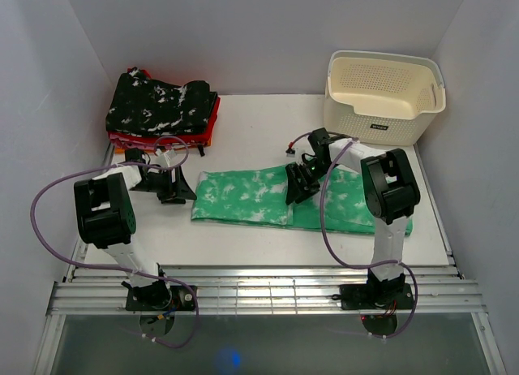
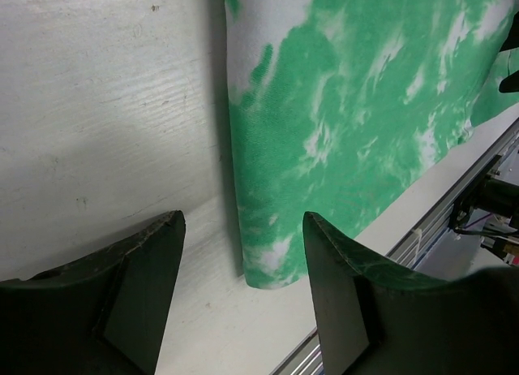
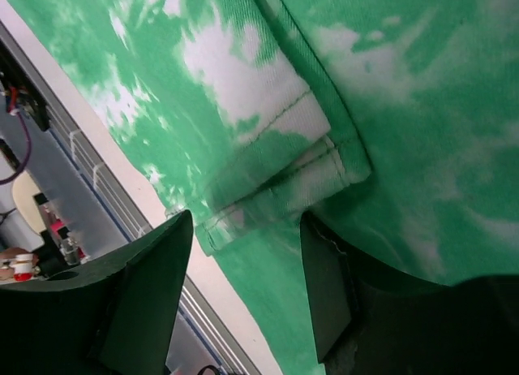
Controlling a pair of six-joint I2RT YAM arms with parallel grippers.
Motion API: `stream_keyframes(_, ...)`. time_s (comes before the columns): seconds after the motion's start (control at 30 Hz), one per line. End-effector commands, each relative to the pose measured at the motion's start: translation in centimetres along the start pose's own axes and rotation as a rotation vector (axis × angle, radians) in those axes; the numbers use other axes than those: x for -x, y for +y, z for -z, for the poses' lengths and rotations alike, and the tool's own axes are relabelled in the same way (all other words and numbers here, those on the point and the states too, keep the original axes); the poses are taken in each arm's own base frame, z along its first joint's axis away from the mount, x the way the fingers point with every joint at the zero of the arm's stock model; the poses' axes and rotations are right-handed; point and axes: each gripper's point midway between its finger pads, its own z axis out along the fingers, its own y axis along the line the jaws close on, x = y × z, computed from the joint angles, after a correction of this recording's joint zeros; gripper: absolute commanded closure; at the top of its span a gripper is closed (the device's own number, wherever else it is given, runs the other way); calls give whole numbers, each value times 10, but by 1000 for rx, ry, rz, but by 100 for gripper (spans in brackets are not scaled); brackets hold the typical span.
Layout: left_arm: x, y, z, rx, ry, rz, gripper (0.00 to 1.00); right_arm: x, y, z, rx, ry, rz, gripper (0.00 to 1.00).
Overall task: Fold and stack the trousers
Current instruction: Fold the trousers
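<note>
The green and white tie-dye trousers [image 1: 251, 198] lie flat across the middle of the table, partly folded, with one layer's hem lying over the right part. My left gripper [image 1: 177, 188] is open and empty just left of the trousers' left end [image 2: 340, 115], low over the bare table. My right gripper [image 1: 298, 185] is open and empty over the middle of the trousers, right above the folded-over hem edge [image 3: 284, 160]. In the right wrist view both fingers [image 3: 154, 286] straddle that hem without closing on it.
A stack of folded clothes, black speckled on top of red and orange [image 1: 162, 107], sits at the back left. A cream plastic basket [image 1: 381, 95] stands at the back right. A metal rail [image 1: 259, 290] runs along the table's near edge.
</note>
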Motion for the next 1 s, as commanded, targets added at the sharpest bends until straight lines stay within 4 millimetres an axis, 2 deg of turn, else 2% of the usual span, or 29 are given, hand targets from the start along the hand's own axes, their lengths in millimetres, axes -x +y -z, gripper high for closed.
stream_keyframes(0.0, 11, -6, 6, 4, -51, -64, 28, 8, 11, -11, 99, 0, -13, 39)
stream_keyframes(0.07, 11, -7, 7, 1, -53, -64, 28, 11, 14, -10, 117, -5, -9, 50)
stream_keyframes(0.2, 10, -8, 7, 0, -54, -68, 28, 17, 25, -2, 135, -30, 9, 59)
stream_keyframes(0.3, 12, -8, 7, -3, -60, -70, 28, 21, 32, 6, 138, -51, 28, 79)
stream_keyframes(0.33, 13, -9, 8, -5, -63, -72, 28, 23, 33, 8, 134, -56, 36, 90)
stream_keyframes(0.37, 15, -11, 9, -5, -71, -80, 28, 22, 34, 9, 132, -59, 36, 92)
stream_keyframes(0.5, 18, -13, 12, -1, -86, -97, 28, 22, 46, 26, 122, -96, 57, 92)
stream_keyframes(0.67, 23, -17, 18, 4, -106, -129, 28, 14, 40, 41, 92, -124, 37, 92)
stream_keyframes(0.77, 26, -24, 21, -11, -121, -151, 28, 4, 30, 41, 83, -109, 16, 92)
stream_keyframes(0.9, 34, -43, 31, -74, -162, -207, 28, -7, 15, 34, 60, -76, -8, 92)
stream_keyframes(0.97, 38, -64, 38, -145, -191, -247, 28, -13, 7, 25, 62, -53, -29, 92)
